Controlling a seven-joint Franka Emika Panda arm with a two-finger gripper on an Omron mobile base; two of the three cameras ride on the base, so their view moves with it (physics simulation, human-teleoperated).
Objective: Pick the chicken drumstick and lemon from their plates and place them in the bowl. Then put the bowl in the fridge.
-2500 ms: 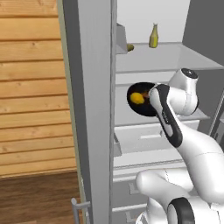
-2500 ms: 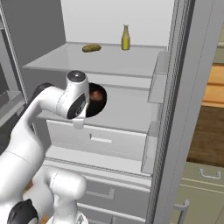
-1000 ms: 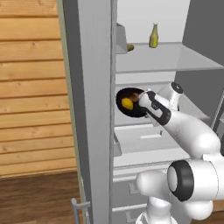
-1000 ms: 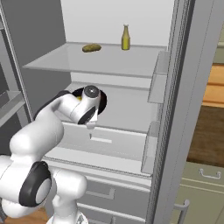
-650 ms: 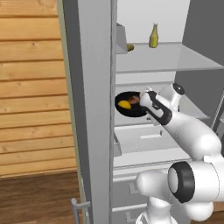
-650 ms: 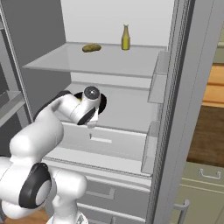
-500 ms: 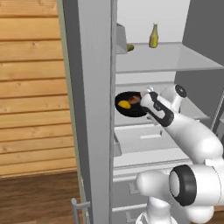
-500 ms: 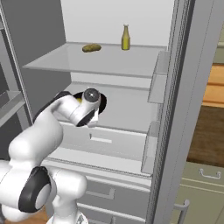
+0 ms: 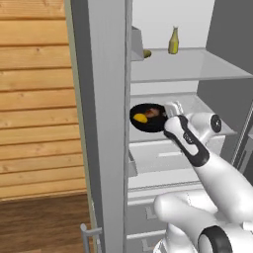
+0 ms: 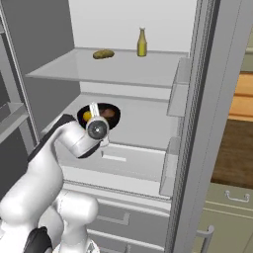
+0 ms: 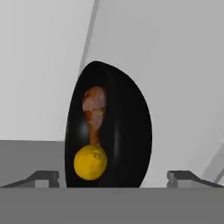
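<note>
With my jaws spread wide to either side of the round, glossy black bowl [image 11: 109, 127], which sits on the pale fridge [image 10: 123, 69] shelf holding the yellow lemon [image 11: 90, 162] and reddish-brown drumstick [image 11: 93, 107], I'd back straight out without clipping its rim.

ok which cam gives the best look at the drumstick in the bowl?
Hand view: the chicken drumstick lies unobstructed inside the bowl, above the lemon. In the left base view the chicken drumstick is a small reddish patch beside the arm. In the right base view the chicken drumstick is small, behind the wrist.
</note>
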